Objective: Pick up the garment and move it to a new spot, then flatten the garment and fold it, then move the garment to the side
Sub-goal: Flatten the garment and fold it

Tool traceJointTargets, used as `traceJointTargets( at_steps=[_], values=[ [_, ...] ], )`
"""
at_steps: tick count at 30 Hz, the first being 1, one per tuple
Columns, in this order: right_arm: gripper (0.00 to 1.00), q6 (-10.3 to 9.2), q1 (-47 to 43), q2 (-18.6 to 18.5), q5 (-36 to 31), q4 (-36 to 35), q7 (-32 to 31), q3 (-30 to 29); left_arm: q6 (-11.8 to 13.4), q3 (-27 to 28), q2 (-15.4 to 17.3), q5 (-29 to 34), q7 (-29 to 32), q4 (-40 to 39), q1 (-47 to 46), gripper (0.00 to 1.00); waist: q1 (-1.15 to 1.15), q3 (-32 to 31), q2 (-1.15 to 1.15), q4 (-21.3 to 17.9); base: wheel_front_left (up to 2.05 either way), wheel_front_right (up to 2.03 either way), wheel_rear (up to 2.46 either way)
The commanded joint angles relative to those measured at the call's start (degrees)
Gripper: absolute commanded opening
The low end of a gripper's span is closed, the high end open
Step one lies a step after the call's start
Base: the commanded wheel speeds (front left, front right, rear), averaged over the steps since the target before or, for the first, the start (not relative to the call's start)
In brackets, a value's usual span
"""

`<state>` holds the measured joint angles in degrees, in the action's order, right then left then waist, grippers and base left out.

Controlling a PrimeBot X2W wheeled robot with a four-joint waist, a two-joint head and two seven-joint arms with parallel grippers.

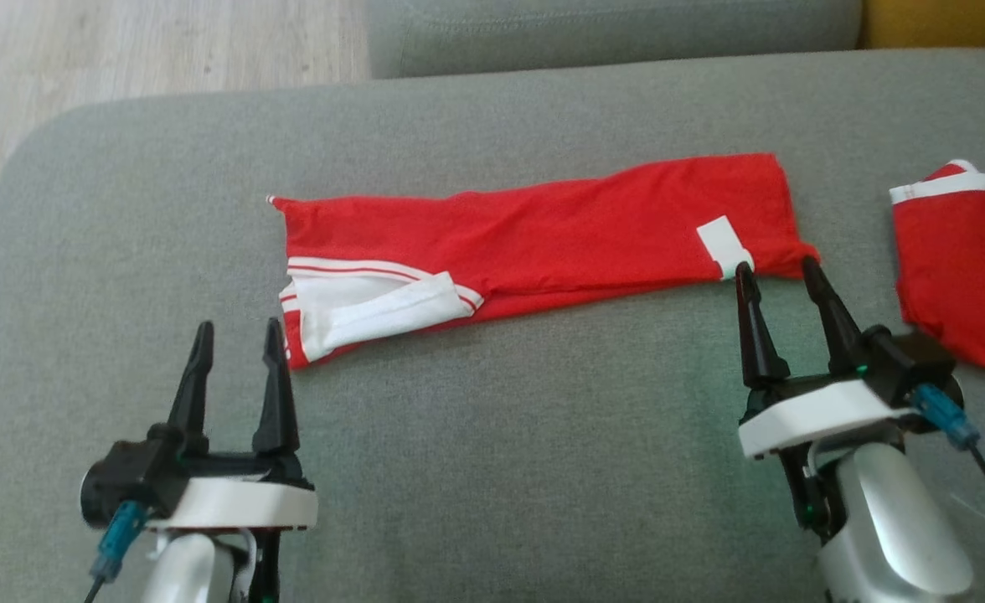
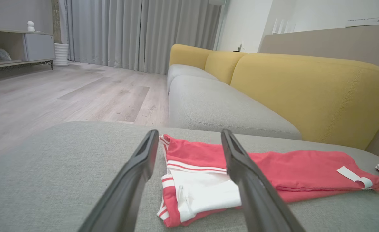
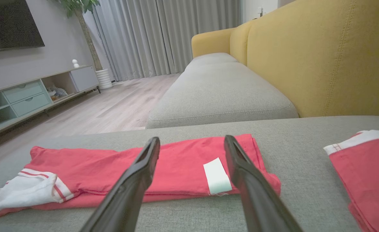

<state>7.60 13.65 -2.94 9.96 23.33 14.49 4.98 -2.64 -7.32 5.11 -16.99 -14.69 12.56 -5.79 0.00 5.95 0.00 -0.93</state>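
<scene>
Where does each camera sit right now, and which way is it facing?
Head view: above, looking down on the grey cushion and the long red garment; left tool and right tool show, both open.
Left wrist view: low over the cushion, facing the garment's white-trimmed end between its own fingers.
Right wrist view: equally low, facing the white label between its own fingers.
Shared: both wrist views show the yellow backrest and a second red garment.

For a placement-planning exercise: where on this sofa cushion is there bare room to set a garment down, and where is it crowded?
Free: the cushion left of the red garment; the strip behind it; the front stretch between the left gripper and right gripper. Crowded: the right end, where a second garment lies close.
</scene>
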Motion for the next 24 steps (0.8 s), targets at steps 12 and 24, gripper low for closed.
traceJointTargets(
  at_steps=[12, 24],
  values=[
    [1.00, -0.11, 16.10, 0.06, -8.00, 9.72, -3.57, -12.28, -3.23, 2.27, -1.44, 2.72, -0.30, -0.39, -7.56, 1.00, 0.00, 7.38, 0.00, 3.34, 0.00, 0.00, 0.00],
    [1.00, -0.11, 24.29, 0.06, -20.83, 27.55, -7.44, -26.67, -4.26, 1.78, -2.03, 3.43, -0.30, 1.01, -9.20, 1.00, 0.00, 9.39, 0.00, 5.19, 0.00, 0.00, 0.00]
  ],
)
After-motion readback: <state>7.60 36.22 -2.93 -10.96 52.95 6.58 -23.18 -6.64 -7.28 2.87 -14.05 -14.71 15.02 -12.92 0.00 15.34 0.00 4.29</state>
